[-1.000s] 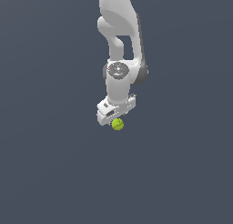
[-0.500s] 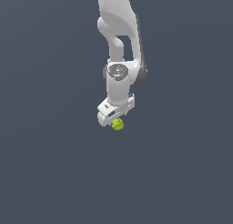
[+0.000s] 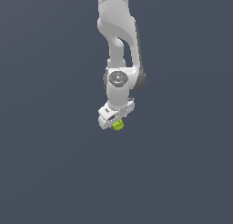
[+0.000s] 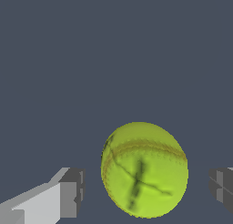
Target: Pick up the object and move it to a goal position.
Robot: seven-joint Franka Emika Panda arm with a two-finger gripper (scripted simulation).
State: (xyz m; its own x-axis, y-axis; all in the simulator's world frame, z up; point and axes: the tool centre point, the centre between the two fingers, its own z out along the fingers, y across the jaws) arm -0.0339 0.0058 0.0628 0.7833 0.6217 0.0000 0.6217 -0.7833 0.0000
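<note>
We see the white, jointed Franka arm (image 3: 119,50) coming down from the top centre of the exterior frame, ending a bit below mid-frame. The small yellow-green ball with faint darker seam lines (image 3: 118,124) sits right at the lower end of the white gripper (image 3: 117,122), partly tucked under the gripper body, just right of the gripper's lower-left corner in that frame. Ball looks much narrower than the gripper housing.

In the wrist frame, we see the ball (image 4: 144,169) in the lower centre-right, between the two dark grey finger pads (image 4: 73,191). The other pad is at the lower right edge, cut off by the frame. We see a visible gap of background on each side of the ball: narrower on the pad at lower left, slightly wider on the pad at lower right. So the gripper (image 4: 145,186) has its fingers spread apart with the ball in between, not touching either pad as far as we can tell.

The background is a plain dark blue-grey surface (image 3: 54,173) in both views. We can't tell from these frames whether the ball rests on it.
</note>
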